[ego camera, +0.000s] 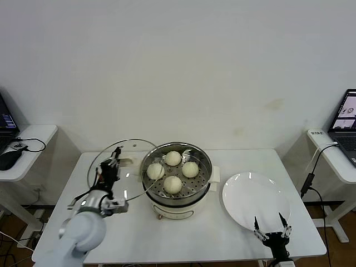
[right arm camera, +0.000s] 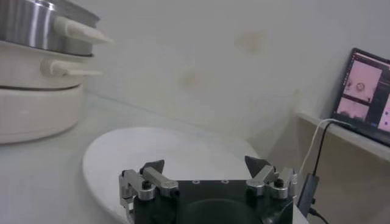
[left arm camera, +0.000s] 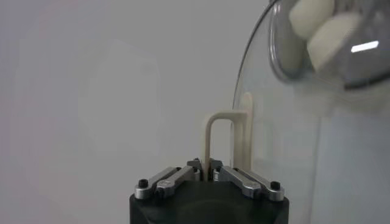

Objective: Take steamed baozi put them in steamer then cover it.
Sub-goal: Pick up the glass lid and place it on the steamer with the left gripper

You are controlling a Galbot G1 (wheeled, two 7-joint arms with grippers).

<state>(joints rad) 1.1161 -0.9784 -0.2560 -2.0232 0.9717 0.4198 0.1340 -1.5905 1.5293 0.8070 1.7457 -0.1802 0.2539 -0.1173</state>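
Baozi point(ego camera: 173, 184) all sit in the steamer point(ego camera: 203, 186); left gripper point(ego camera: 113, 167) clamps the cover point(ego camera: 130, 149) beside it, right gripper point(ego camera: 271, 231) open, covering remains.

Left arm: rounded glossy white shell, silver-grey wrist joint, thin black cables along it. Left hand point(ego camera: 114, 165): black block body, bare silver metal finger links, each with a dark screw head. Right hand point(ego camera: 272, 229): same black body, silver links, dark pointed fingertips point(right arm camera: 153, 167).

Four steamed baozi point(ego camera: 173, 184), one steamer point(ego camera: 177, 192), one cover point(ego camera: 119, 167), one plate point(ego camera: 256, 200), two laptops point(ego camera: 346, 125).
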